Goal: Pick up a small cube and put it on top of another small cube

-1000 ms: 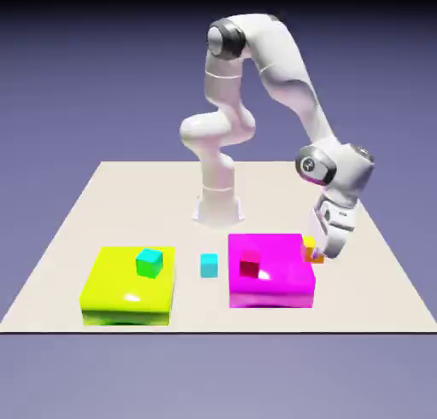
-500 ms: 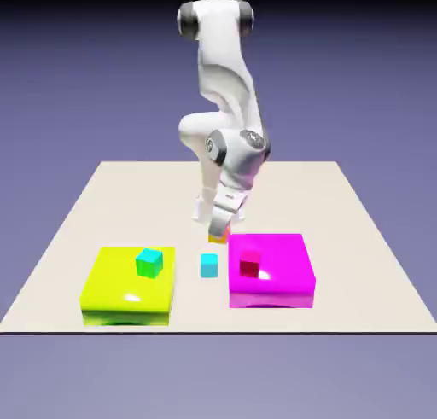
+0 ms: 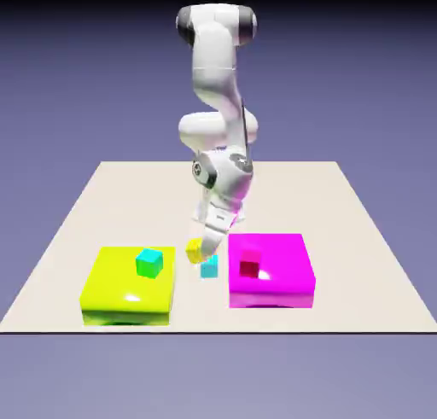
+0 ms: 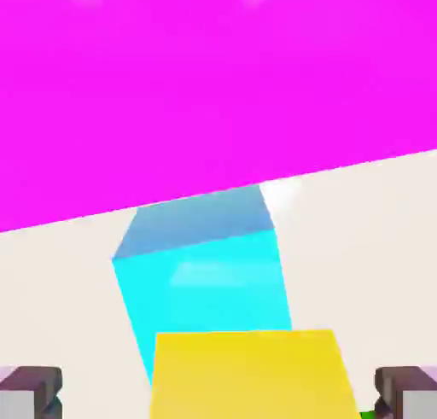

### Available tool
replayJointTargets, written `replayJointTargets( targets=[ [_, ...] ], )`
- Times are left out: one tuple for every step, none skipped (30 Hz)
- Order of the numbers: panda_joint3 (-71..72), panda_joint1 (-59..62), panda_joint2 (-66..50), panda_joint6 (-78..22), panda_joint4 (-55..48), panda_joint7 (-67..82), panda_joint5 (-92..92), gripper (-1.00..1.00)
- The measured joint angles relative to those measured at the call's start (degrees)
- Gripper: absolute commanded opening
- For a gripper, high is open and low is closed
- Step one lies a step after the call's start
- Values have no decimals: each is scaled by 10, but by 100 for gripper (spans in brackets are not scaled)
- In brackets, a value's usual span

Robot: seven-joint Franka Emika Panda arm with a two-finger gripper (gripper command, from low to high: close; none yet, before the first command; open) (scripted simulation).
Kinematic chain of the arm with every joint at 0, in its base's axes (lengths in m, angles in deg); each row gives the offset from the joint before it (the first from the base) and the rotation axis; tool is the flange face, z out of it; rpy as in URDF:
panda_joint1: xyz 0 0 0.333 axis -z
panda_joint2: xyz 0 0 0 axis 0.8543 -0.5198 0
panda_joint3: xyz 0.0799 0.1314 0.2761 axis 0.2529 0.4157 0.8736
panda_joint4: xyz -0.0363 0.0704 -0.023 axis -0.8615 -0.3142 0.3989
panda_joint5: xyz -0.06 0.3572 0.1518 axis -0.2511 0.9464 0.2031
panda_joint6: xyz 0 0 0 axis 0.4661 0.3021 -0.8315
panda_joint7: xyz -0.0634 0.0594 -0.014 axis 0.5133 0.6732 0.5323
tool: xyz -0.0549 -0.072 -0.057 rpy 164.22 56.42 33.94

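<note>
The hand (image 3: 205, 244) is hanging low over the middle of the desk (image 3: 358, 238), open around the small cube (image 3: 196, 252), the tiny yellow-orange one. In the exterior view that cube is sitting up off the desk, just above and a bit to the exterior view's left of another small cube (image 3: 209, 266), the plain light cyan one, partly overlapping it in the pic. Can't tell from here if they're touching or not.

The cyan cube is resting on the desk in the gap btw the yellow slab (image 3: 128, 291) and the magenta slab (image 3: 271, 272). A teal cube (image 3: 148, 262) is sitting on top of the yellow slab, and a dark red cube (image 3: 249, 266) is on the magenta one.

In the hand view the yellow cube (image 4: 254, 375) is filling the bottom middle btw the two grey fingertips (image 4: 32, 390), w/ the cyan cube (image 4: 201, 272) right behind it and the magenta slab (image 4: 213, 84) taking up the whole top half.
</note>
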Motion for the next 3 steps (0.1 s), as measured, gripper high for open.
replayJointTargets(
  targets=[
    [6, -2, 21, -18, 2, 15, 21, 100],
    [13, -4, 41, -35, 4, 31, 42, 100],
    [19, -6, 62, -53, 6, 46, 62, 100]
  ],
)
